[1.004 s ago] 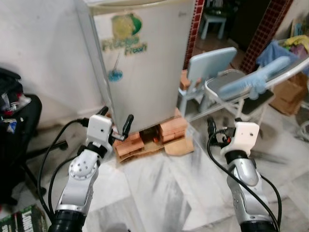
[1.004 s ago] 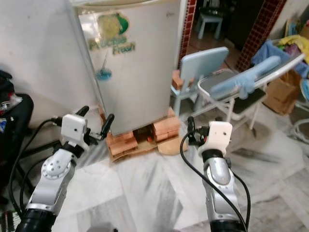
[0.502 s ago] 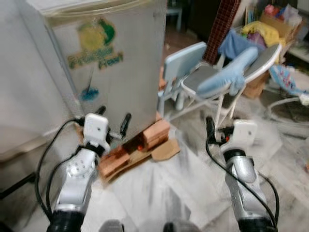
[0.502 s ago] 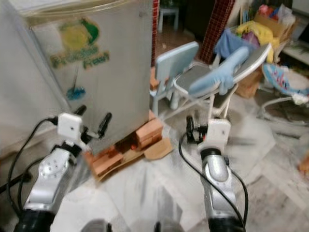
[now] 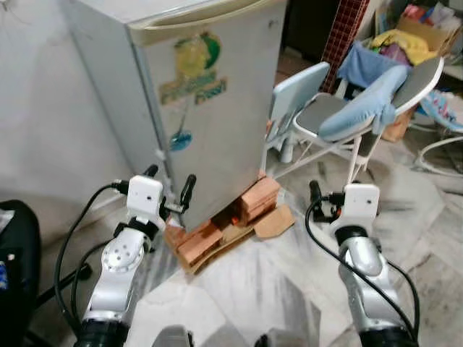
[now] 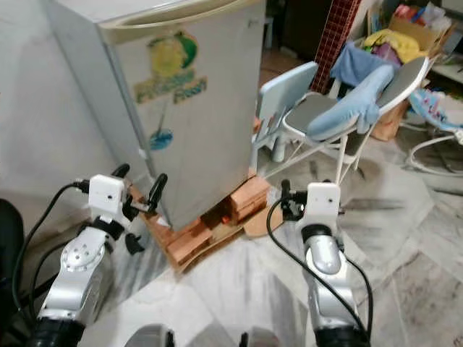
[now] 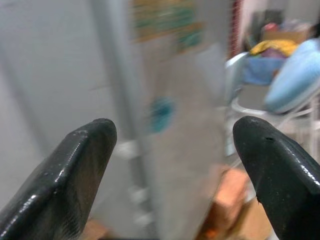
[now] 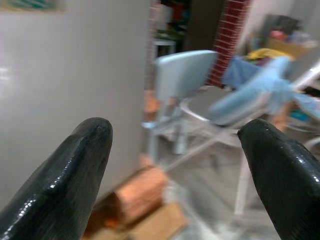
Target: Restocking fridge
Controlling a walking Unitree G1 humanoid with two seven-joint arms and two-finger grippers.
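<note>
Closed fridge [image 5: 217, 108] straight ahead, standing on stacked bricks [image 5: 217, 231] with a scrap of cardboard [image 5: 275, 223] tucked at the base, probably to keep it off the marble floor [image 5: 289, 289] and level; door shut, so contents hidden and nothing to say of what sits inside; green and yellow sticker [image 5: 194, 66] on the door front, with a small blue mark lower down; left gripper [image 5: 169, 190] raised just before the door's near edge, fingers spread apart and holding nothing, most likely placed there ready to catch the door edge and pull; right gripper [image 8: 175, 165] held up at similar height, off to the right and apart from the fridge, fingers likewise parted and empty, seemingly kept free for whatever needs carrying afterwards; no groceries in either grip, so restocking judged barely begun, with opening the door the likely step in hand; pale blue chair [image 5: 298, 95] just right of the fridge, and beside it a folding frame draped with a blue cloth [image 5: 369, 94], close enough to hinder a door swinging that way; clutter of boxes and fabric farther back on the right
</note>
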